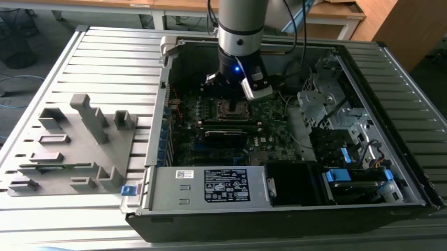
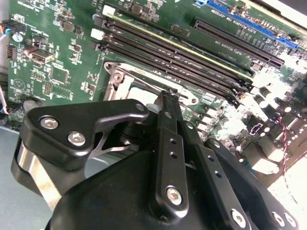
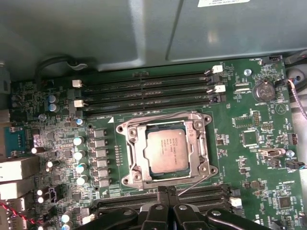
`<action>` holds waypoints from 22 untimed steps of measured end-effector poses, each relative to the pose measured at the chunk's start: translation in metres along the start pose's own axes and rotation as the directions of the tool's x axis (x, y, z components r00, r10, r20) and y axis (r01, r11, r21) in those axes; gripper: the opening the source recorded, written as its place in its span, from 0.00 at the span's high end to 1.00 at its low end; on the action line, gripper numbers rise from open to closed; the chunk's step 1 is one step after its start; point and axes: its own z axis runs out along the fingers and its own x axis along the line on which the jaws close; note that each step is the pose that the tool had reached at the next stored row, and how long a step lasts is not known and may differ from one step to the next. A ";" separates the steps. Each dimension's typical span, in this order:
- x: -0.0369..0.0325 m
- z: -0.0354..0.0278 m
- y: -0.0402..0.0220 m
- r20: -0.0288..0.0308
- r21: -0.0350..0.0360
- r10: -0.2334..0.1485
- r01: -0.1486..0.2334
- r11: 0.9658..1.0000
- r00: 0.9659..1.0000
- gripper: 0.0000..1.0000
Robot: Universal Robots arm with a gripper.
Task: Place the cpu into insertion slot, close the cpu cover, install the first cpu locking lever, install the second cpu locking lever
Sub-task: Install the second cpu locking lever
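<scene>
In the first wrist view, the gripper (image 3: pixel 166 190) has its fingertips pressed together, holding nothing, just beside the socket's edge. Beyond it the cpu (image 3: pixel 166 148) lies in the insertion slot (image 3: pixel 125 182), the cpu cover (image 3: pixel 197 143) apparently closed around it; memory slots (image 3: pixel 144 91) lie farther off.

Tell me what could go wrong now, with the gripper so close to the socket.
The gripper sits at the edge of the cover, which lies closed over the cpu. A thin lever runs just beside the fingertips; it might slip off them. The memory slots are close too, so a sideways drift could hit them.
</scene>
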 end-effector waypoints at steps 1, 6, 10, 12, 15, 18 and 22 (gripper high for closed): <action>0.0012 0.0003 -0.0002 0.000 0.000 0.000 0.000 1.000 1.000 0.89; 0.0028 0.0009 -0.0004 0.000 0.000 0.000 0.000 1.000 1.000 0.89; 0.0032 0.0012 -0.0005 0.000 0.000 0.000 0.000 1.000 1.000 0.89; 0.0040 0.0015 -0.0006 0.000 0.000 0.000 0.000 1.000 1.000 0.89; 0.0046 0.0016 -0.0007 0.000 0.000 0.000 0.000 1.000 1.000 0.89; 0.0049 0.0017 -0.0007 0.000 0.000 0.000 0.000 1.000 1.000 0.89; 0.0064 0.0019 -0.0009 0.000 0.000 0.000 0.000 1.000 1.000 0.89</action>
